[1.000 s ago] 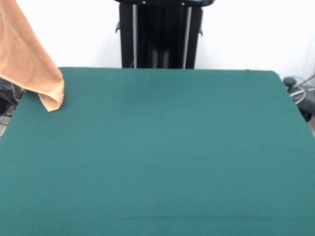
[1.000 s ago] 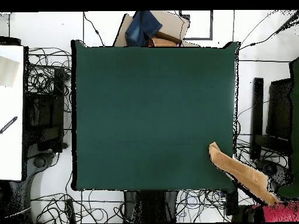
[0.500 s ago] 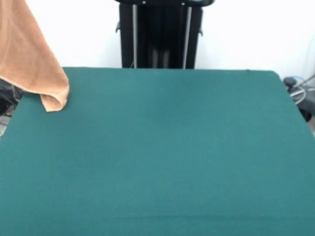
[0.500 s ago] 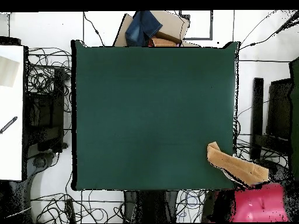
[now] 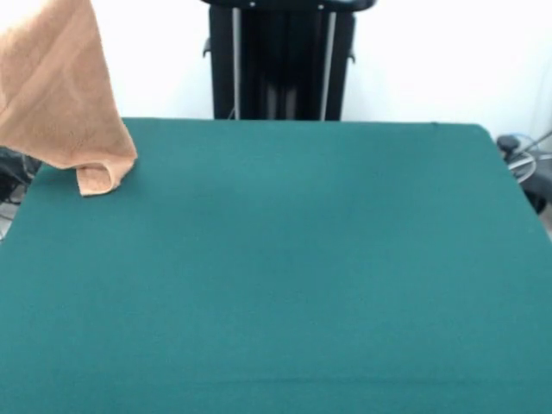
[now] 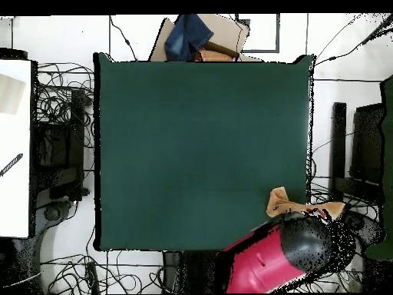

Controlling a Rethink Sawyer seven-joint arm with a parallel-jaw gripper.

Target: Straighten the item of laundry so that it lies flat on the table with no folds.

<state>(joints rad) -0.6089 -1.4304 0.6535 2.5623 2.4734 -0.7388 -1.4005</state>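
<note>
Front view: peach towel [image 5: 65, 95] hangs over green table's [image 5: 293, 276] far-left corner, lowest fold touching felt | overhead: red arm [image 6: 265, 257] beside towel | gripper grip: cannot tell

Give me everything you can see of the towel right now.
The towel is peach-orange terry cloth with faint diagonal woven lines. It hangs bunched from above at one corner of the table, not spread out. Only its lowest tip is folded over and seems to rest on the green cloth; most of it dangles over or beyond the edge. From overhead it shows as a small crumpled strip at that corner, beside the red and black arm. What holds it up is hidden.
</note>
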